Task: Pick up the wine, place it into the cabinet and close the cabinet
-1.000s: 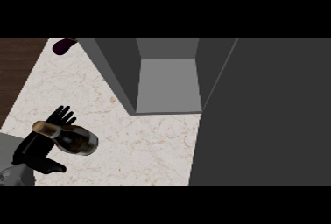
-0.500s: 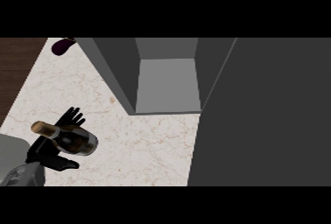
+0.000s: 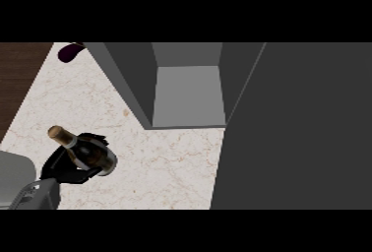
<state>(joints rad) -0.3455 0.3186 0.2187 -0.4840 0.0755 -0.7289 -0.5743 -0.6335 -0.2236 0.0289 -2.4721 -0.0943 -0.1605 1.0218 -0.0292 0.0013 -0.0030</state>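
One player on show: the left hand [image 3: 64, 171], low at the left, its black fingers curled round the wine [image 3: 93, 153] from below. The grip sits on the fat body, so the corked neck pokes free, leaning up and left. By the look of it the wine is still on the counter [image 3: 167, 157], well short of its goal. Up at the top left lies a small purple thing [image 3: 70, 51], just beside the cabinet's corner and partly cut off; no telling what it is. Moving right, the cabinet [image 3: 189, 93] gapes open, its pale floor bare. Its door [image 3: 291, 128] is swung wide at the far right, likely to leave the mouth free. No right hand shows.
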